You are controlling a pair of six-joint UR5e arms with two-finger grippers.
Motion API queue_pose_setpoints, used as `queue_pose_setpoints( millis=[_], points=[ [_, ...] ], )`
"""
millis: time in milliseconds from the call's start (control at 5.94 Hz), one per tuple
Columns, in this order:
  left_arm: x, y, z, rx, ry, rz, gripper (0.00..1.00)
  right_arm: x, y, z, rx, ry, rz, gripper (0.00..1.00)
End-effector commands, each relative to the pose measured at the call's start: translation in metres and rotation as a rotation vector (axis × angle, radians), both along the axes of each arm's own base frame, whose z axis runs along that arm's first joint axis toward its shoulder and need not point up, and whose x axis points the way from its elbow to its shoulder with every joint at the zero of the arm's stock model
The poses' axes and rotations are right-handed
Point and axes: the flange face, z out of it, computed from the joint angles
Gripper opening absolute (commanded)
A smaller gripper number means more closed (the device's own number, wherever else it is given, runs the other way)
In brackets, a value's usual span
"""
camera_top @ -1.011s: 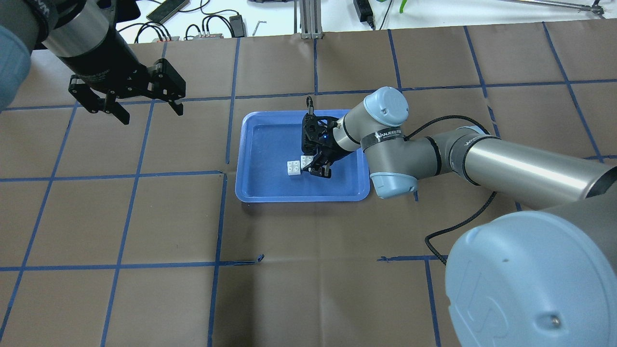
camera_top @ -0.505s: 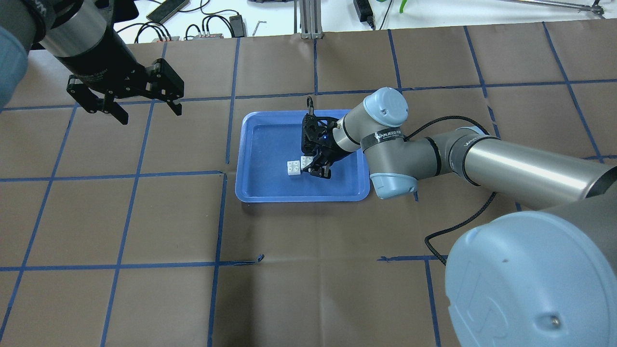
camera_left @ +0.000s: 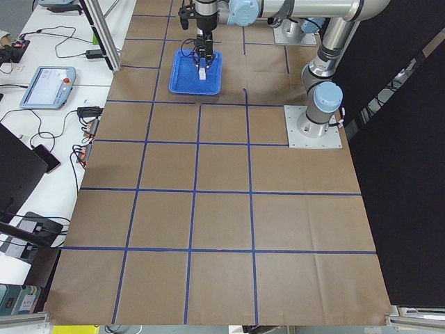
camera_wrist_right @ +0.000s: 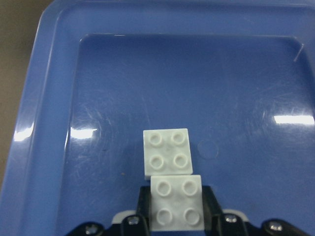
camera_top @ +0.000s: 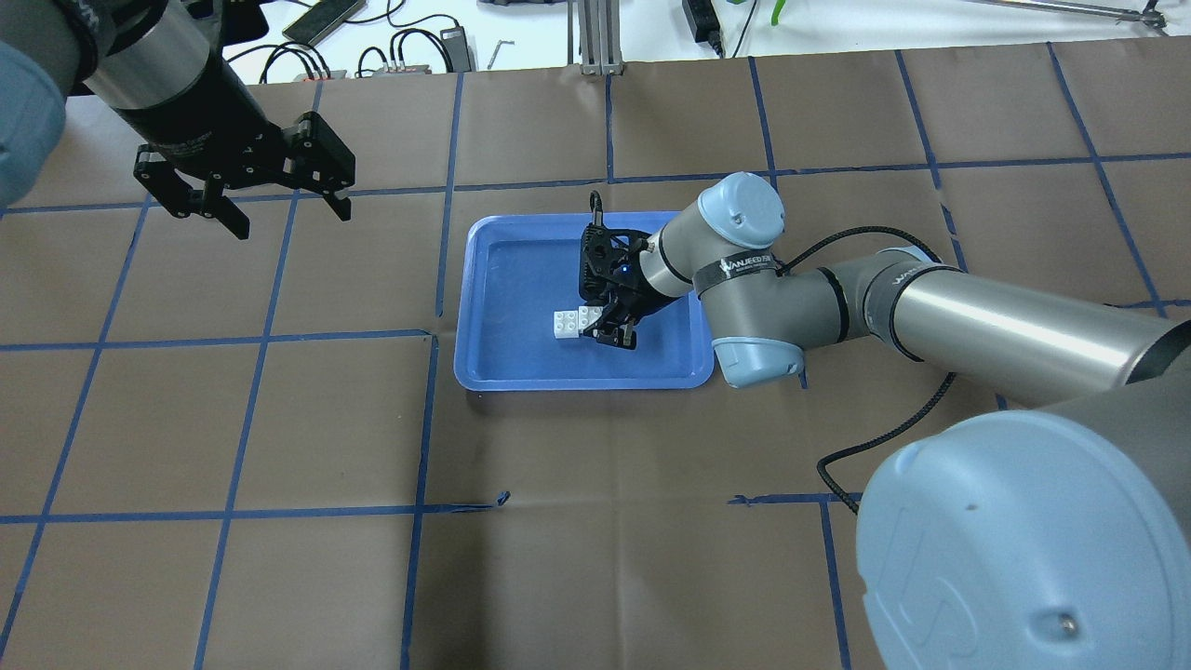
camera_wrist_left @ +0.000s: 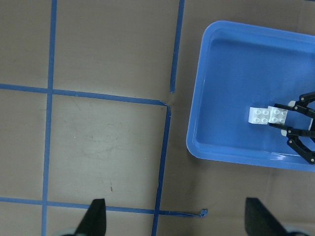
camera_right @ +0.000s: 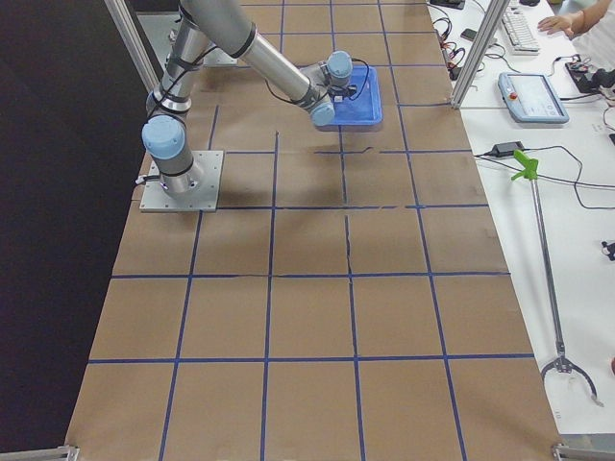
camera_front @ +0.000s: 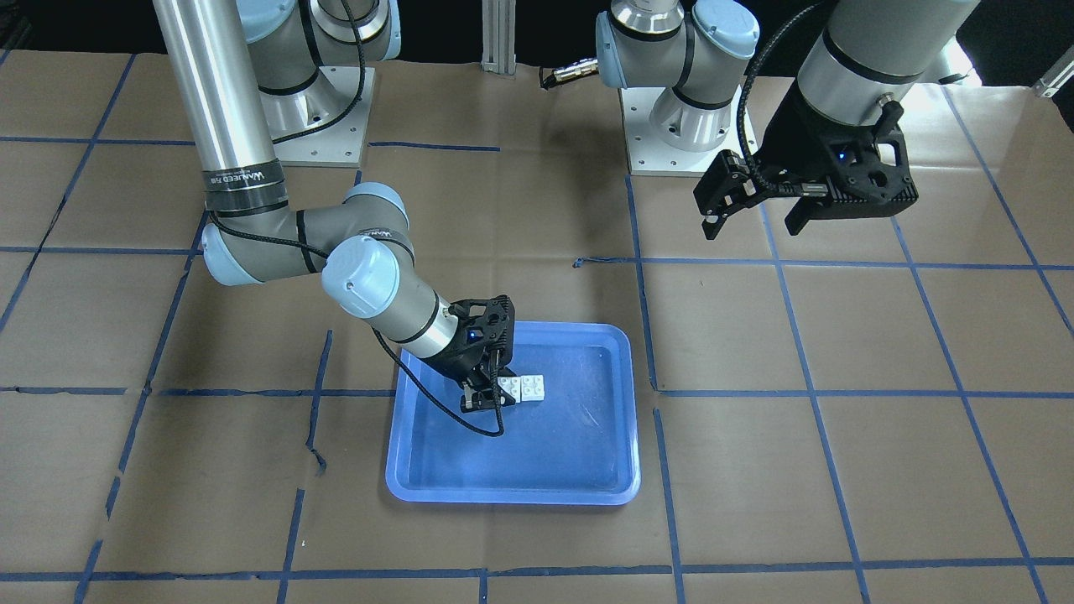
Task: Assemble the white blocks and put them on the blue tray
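Note:
Two white blocks lie side by side on the floor of the blue tray (camera_top: 521, 270). My right gripper (camera_top: 607, 328) reaches into the tray and is shut on one white block (camera_top: 586, 317). In the right wrist view that block (camera_wrist_right: 176, 202) sits between the pads. The other white block (camera_wrist_right: 167, 152) lies free just ahead of it, edges touching or nearly so, slightly offset. Both show in the front view: the held block (camera_front: 509, 387) and the free block (camera_front: 531, 387). My left gripper (camera_top: 290, 221) is open and empty, well above the table and away from the tray.
The table is brown paper with a blue tape grid. The tray (camera_front: 512, 470) holds nothing else. Cables and devices (camera_top: 391, 56) lie beyond the far edge. The left wrist view looks down on the tray's rim (camera_wrist_left: 197, 123).
My right wrist has barely moved, and the held block sits against the free block as before. The left arm has barely moved.

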Motion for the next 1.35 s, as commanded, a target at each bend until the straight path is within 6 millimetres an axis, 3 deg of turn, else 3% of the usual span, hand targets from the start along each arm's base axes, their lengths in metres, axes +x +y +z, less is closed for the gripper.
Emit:
queue_pose_setpoints(
  millis=[0, 1011, 1179],
  points=[
    [-0.0002, 0.0011, 0.0017, -0.003, 0.0, 0.003, 0.99, 0.0036, 0.0021, -0.0003, 0.001, 0.0, 0.006, 0.28],
    [0.0005, 0.0035, 0.0055, -0.011, -0.002, 0.003, 0.99, 0.0034, 0.0028, -0.0011, 0.004, 0.001, 0.006, 0.29],
    [-0.0004, 0.004, 0.007, -0.014, -0.001, 0.002, 0.99, 0.0034, 0.0028, -0.0011, 0.005, 0.001, 0.005, 0.34]
  ],
)
